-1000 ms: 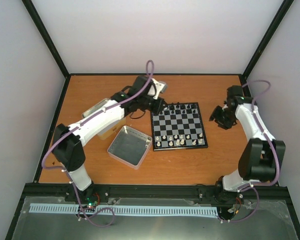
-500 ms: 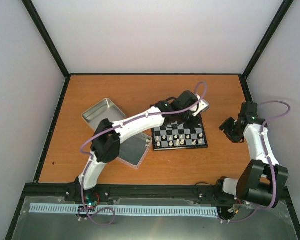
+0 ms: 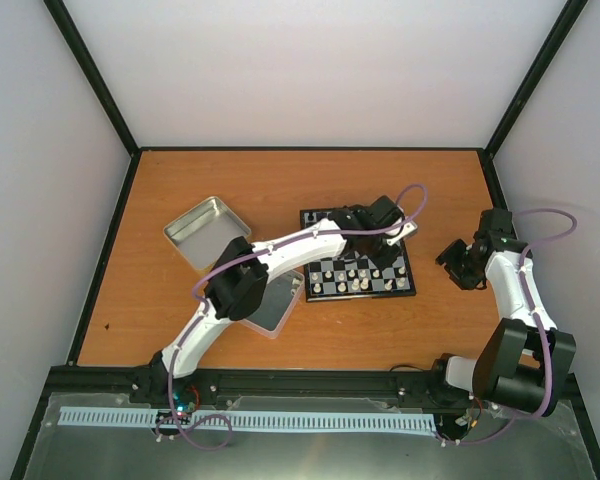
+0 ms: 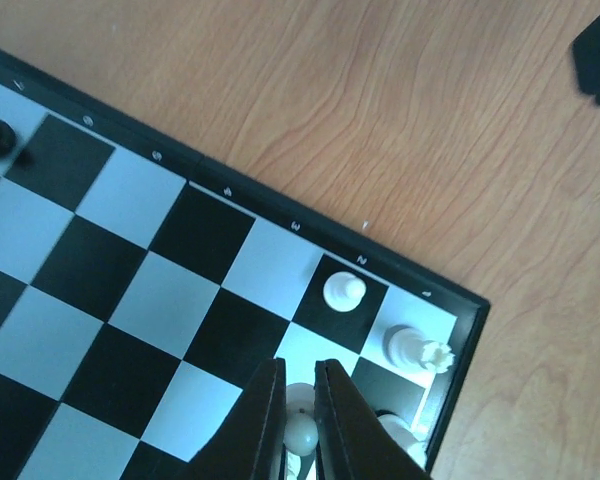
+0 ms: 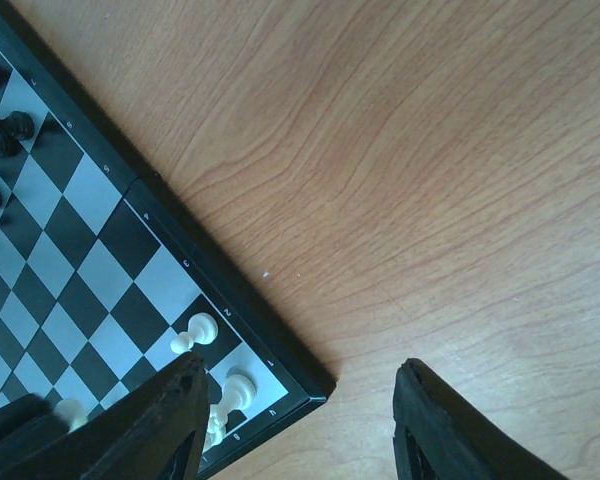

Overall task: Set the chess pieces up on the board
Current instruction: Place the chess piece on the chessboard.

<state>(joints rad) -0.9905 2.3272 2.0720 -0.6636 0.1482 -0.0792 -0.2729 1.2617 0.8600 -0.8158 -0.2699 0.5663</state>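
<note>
While left jaws pinch an upright white piece (image 4: 300,437) over the board (image 4: 130,200), right jaws stand open

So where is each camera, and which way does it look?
Top: high behind the arms, looking down on table, board and both arms.
Left wrist: over the board, looking down past the left gripper, pinching a white piece.
Right wrist: beside the board, looking down past the open right gripper at the table.
Both wrist views share one board corner.
</note>
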